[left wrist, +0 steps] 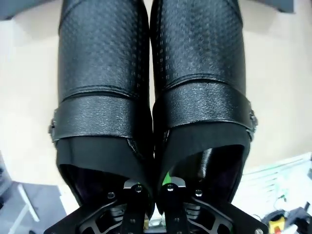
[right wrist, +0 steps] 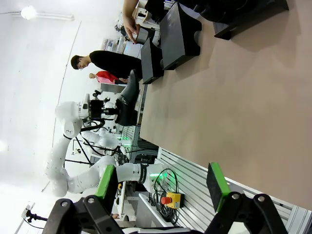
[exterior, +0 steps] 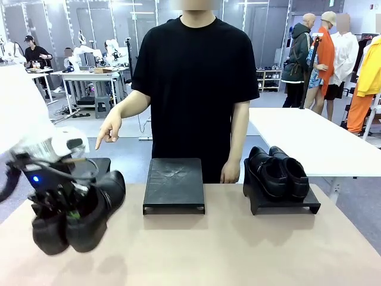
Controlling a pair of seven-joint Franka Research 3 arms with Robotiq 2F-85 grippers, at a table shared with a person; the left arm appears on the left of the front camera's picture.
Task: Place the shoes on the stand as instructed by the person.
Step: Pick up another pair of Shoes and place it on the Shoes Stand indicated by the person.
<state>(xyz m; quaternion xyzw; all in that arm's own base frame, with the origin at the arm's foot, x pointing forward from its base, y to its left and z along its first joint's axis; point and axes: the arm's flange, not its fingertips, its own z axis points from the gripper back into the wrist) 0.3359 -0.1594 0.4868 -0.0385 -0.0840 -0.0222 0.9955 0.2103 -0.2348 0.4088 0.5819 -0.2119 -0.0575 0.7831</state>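
**Item:** pair of shoes, black and glossy, with textured toes and a strap over each instep.
**Location:** over the near left part of the tabletop, apparently lifted clear of it. The toes tilt up toward the far side.
**Held by:** left claw, fully closed. One finger sits inside each shoe, pinching the two inner walls together so the pair travels as one.
**Right claw**: spread wide, holding nothing, over the tabletop.
**Stands:** three black ones in a row at the far side.
- Right stand: carries the second pair.
- Middle stand: bare.
- Left stand: partly hidden behind the held pair.

**Instruction:** the person's hand points its index finger down toward the left stand.
**Step in hand:** carrying, judged roughly half done, with one pair placed and one in the air.
**Next move calls for:**
- a short carry forward to the left stand
- levelling the soles so both shoes land fully on its top
- opening the claw only once they rest, since the thin pinch on the walls could let a shoe swing or slip
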